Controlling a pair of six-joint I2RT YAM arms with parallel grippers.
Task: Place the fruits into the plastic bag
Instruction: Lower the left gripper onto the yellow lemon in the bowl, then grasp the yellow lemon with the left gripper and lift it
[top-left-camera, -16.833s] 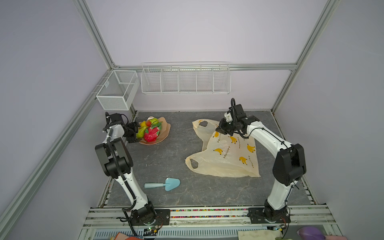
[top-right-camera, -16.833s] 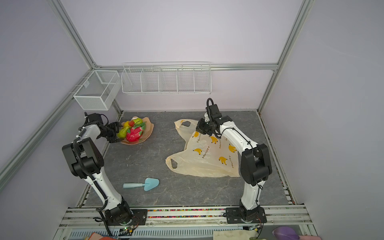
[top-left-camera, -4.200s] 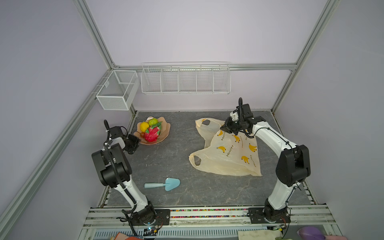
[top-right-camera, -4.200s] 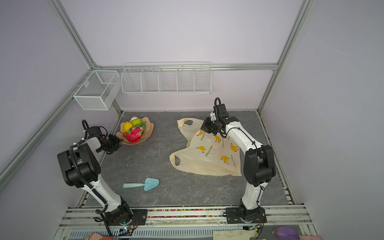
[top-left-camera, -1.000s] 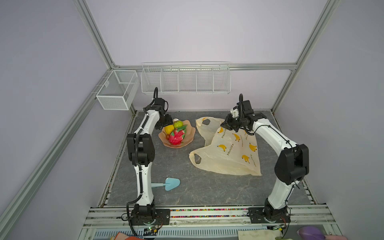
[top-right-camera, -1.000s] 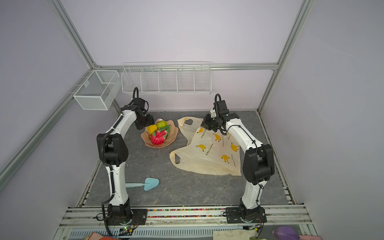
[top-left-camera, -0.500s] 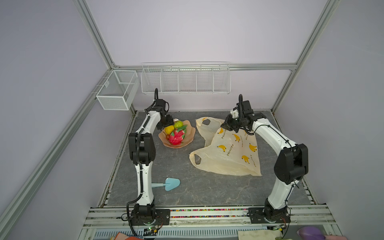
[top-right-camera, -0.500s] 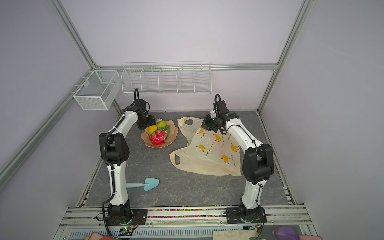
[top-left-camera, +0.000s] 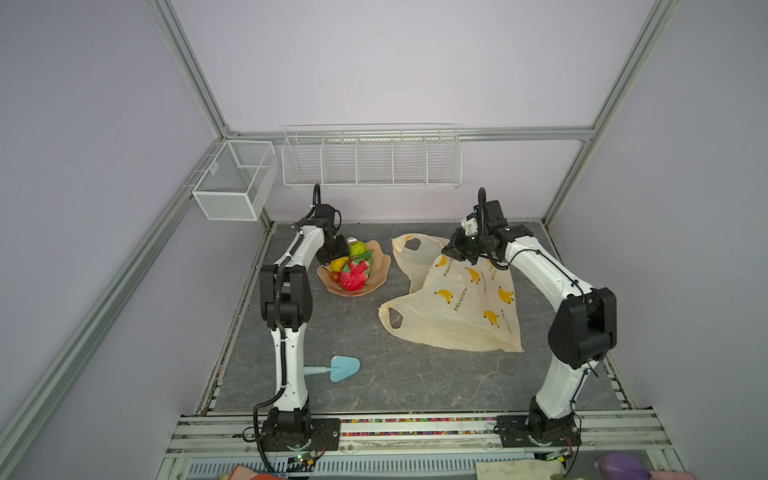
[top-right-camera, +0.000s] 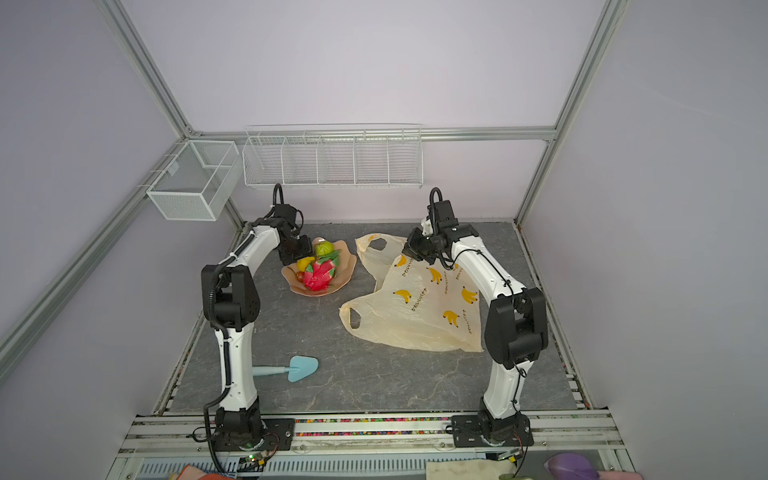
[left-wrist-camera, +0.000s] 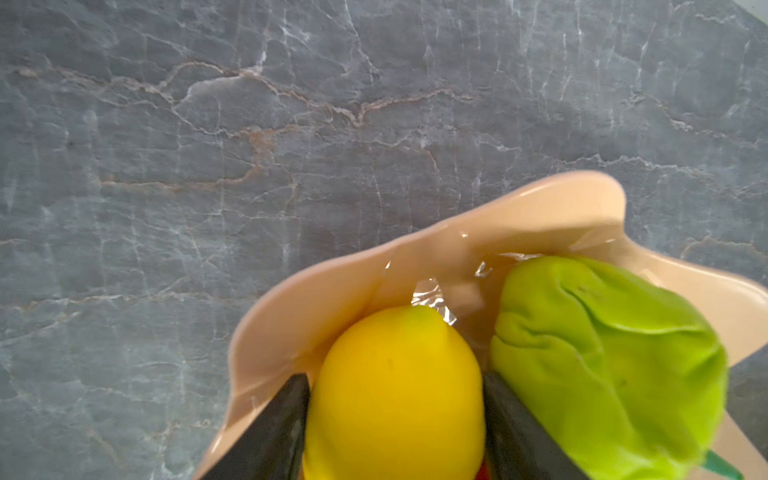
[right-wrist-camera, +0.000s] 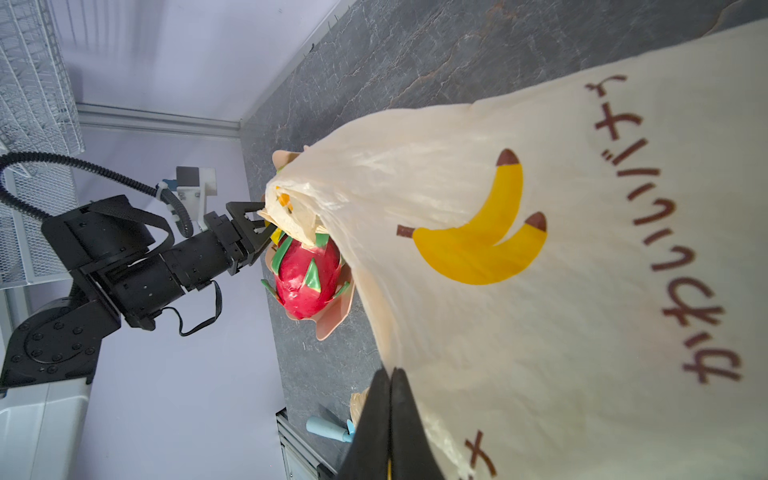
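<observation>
Since a few seconds back the left gripper (left-wrist-camera: 395, 379) has swung in from the left edge of the grey table (top-left-camera: 374, 386), and the peach dish (left-wrist-camera: 316, 299) has slid toward the plastic bag (top-left-camera: 465, 307). Its jaws press both sides of the toy lemon (left-wrist-camera: 399, 419), lying in the dish beside a green fruit (left-wrist-camera: 602, 365) and the dragon fruit (top-left-camera: 355, 274). The right gripper (right-wrist-camera: 390, 372), pinched tight, holds the bag up by an edge; the rest lies on the table near the dish
</observation>
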